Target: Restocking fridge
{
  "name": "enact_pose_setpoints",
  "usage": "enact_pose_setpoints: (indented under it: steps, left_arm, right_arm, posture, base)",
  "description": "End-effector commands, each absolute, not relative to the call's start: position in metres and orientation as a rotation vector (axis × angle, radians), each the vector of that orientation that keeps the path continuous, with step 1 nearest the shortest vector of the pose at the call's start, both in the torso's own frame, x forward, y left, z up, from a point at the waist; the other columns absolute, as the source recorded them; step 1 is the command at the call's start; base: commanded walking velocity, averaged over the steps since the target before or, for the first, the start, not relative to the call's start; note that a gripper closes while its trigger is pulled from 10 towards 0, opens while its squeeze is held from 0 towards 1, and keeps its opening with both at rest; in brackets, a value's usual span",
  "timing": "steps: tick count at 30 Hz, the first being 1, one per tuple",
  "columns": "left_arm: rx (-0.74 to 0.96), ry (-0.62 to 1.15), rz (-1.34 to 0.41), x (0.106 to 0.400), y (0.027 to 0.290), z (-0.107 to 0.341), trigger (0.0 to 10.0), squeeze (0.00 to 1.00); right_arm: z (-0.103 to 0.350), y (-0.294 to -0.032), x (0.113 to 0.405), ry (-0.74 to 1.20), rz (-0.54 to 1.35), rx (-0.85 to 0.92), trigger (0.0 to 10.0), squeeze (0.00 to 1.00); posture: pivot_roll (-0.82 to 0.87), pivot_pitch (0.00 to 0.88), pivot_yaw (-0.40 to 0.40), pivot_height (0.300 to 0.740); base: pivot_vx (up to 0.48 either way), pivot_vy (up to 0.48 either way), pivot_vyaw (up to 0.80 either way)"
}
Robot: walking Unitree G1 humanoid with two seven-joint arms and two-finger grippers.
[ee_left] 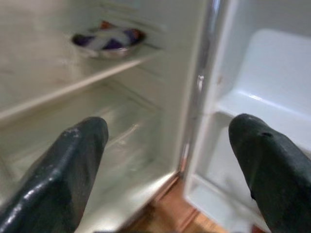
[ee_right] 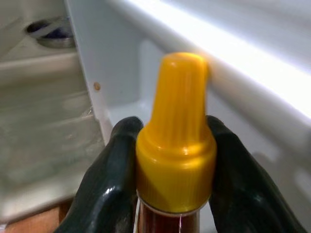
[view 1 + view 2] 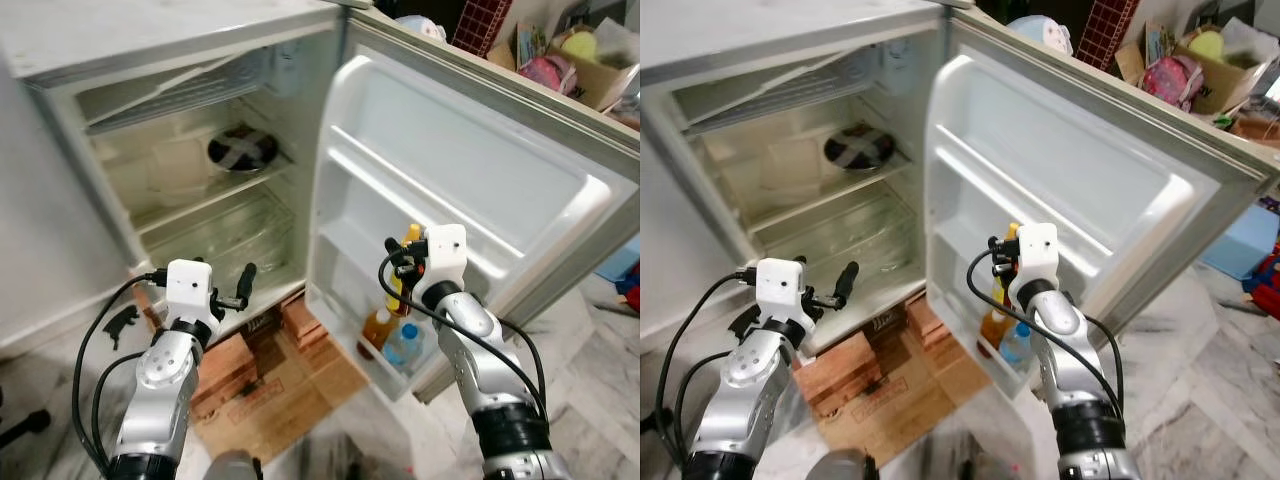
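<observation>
Small white fridge (image 3: 60, 200) across upper left of frame, door (image 3: 480, 170) swung wide toward right, cabinet mostly bare: wire shelf up top, glass shelves below, one round dish (image 3: 242, 150) with dark contents on middle shelf. Raised on red bricks (image 3: 300, 320), flattened cardboard (image 3: 290, 390) on floor beneath at lower centre. Door's bottom rack (image 3: 385, 375) at centre right holding an amber-liquid bottle (image 3: 376, 330) and a blue-capped clear bottle (image 3: 404, 345) side by side. Clutter of boxes and bags in upper right corner behind door. Sauce bottle (image 2: 176, 145) with tall ribbed yellow cap and dark reddish contents, upright, held just above door's bottom rack, close against inner door panel. Right gripper (image 3: 397, 262) centre right, forearm angled up from lower right, fingers (image 2: 109, 189) clamped either side of bottle's yellow cap. Left gripper (image 3: 240, 285) lower left, arm bent up from bottom edge, wrist level, pointed into lower fridge opening, fingers (image 1: 68, 170) spread wide, nothing between them.
</observation>
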State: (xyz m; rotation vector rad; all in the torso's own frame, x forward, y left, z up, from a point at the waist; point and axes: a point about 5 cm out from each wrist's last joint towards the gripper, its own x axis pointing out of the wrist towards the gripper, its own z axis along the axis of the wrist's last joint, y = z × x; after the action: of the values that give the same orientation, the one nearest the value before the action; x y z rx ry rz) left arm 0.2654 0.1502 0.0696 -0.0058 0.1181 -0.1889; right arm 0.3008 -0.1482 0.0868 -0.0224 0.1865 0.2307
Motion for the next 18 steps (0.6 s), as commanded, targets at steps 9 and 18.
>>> enact_pose_setpoints:
  steps: [9,18]
  left_arm:
    - [0.014,0.138,-0.182,0.2644,0.149,0.0661,10.0,0.0]
    - [0.023,0.156,-0.168,0.2605,0.1501,0.0623,10.0,0.0]
  right_arm:
    - [0.0931,-0.1598,0.3031,0.142,0.19,-0.051,10.0,0.0]
    - [0.0931,-0.1533,0.3023,0.129,0.224,-0.037,10.0,0.0]
  posture:
    - [0.05,0.035,-0.046,0.74]
    - [0.05,0.033,-0.048,0.74]
  base:
    - [0.0,0.0,0.0]
    - [0.0,0.0,0.0]
